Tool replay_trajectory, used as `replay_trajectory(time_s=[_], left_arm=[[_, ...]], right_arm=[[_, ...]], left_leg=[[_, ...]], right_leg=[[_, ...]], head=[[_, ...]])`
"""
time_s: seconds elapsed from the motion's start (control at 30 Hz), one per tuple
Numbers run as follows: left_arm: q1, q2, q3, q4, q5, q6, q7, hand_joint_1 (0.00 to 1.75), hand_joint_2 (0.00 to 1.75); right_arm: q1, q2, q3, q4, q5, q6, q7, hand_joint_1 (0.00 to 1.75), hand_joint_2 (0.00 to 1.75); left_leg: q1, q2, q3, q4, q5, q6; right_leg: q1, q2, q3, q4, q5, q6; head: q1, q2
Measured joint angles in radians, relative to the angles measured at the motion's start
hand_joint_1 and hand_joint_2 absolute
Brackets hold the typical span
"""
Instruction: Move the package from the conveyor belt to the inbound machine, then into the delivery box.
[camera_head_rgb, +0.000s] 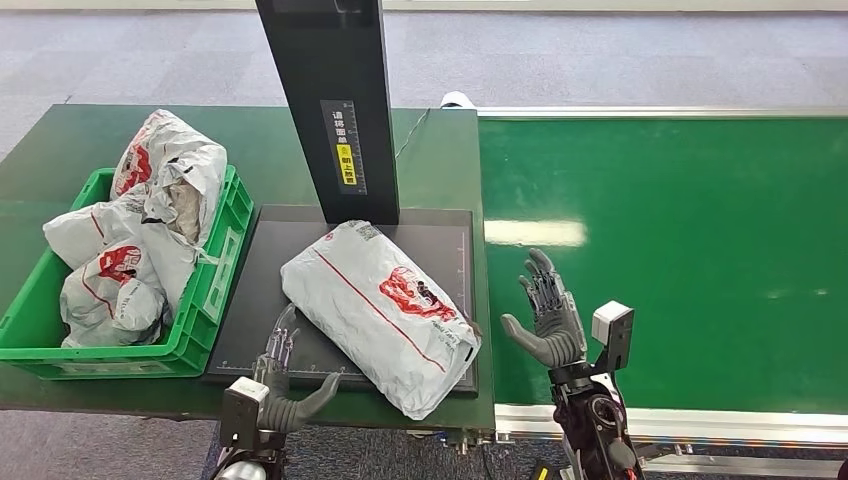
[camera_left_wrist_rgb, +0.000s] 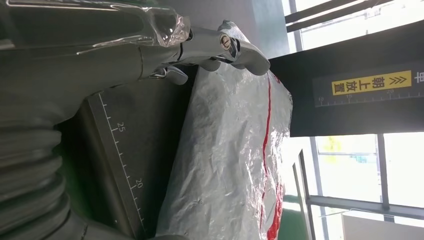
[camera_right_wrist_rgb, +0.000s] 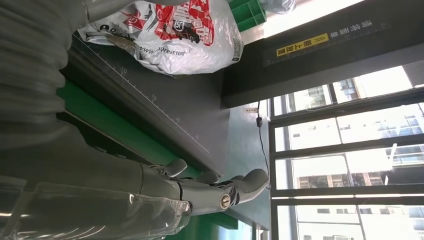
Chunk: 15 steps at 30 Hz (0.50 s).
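Lying slantwise on the dark scanner plate (camera_head_rgb: 440, 225), the white package (camera_head_rgb: 380, 312) sits below the black post (camera_head_rgb: 335, 100). Both hands are empty with fingers spread: left hand (camera_head_rgb: 285, 375) just beside the package's near end, right hand (camera_head_rgb: 545, 312) over the green belt (camera_head_rgb: 680, 250). More bags fill the green crate (camera_head_rgb: 215, 290).

We see a dark green table (camera_head_rgb: 60, 150) carrying a green crate (camera_head_rgb: 215, 265) heaped with grey bags (camera_head_rgb: 150, 225) on its left side. Just beside the crate lies the flat black scale plate (camera_head_rgb: 290, 250) with its upright black post (camera_head_rgb: 335, 100); 1 grey package (camera_head_rgb: 375, 310) lies on the plate. The bright green conveyor belt (camera_head_rgb: 680, 250) adjoins the table on the right.
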Motion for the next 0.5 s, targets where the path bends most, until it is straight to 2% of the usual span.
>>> replay_trajectory(time_s=[0.17, 0.3, 0.5], left_arm=[[0.000, 0.000, -0.003, -0.003, -0.040, 0.005, 0.009, 0.00, 1.75], [-0.014, 0.002, -0.034, -0.012, -0.151, 0.066, 0.039, 0.00, 1.75], [-0.137, 0.014, -0.115, -0.003, -0.250, 0.204, 0.073, 0.00, 1.75]], right_arm=[[0.004, 0.000, -0.002, -0.005, 0.001, -0.001, 0.000, 0.00, 1.75], [0.003, 0.001, -0.005, -0.005, 0.006, 0.000, 0.000, 0.00, 1.75], [-0.014, 0.012, -0.008, 0.000, 0.021, -0.013, -0.001, 0.00, 1.75]], left_leg=[[0.000, 0.000, 0.000, 0.000, 0.000, 0.000], [0.000, 0.000, 0.000, 0.000, 0.000, 0.000], [0.000, -0.001, 0.000, 0.000, 0.002, 0.000]], right_leg=[[0.000, 0.000, 0.000, 0.000, 0.000, 0.000], [0.000, 0.000, 0.000, 0.000, 0.000, 0.000], [0.000, 0.000, 0.000, 0.000, 0.001, 0.000]], head=[[0.000, 0.000], [0.000, 0.000], [0.000, 0.000]])
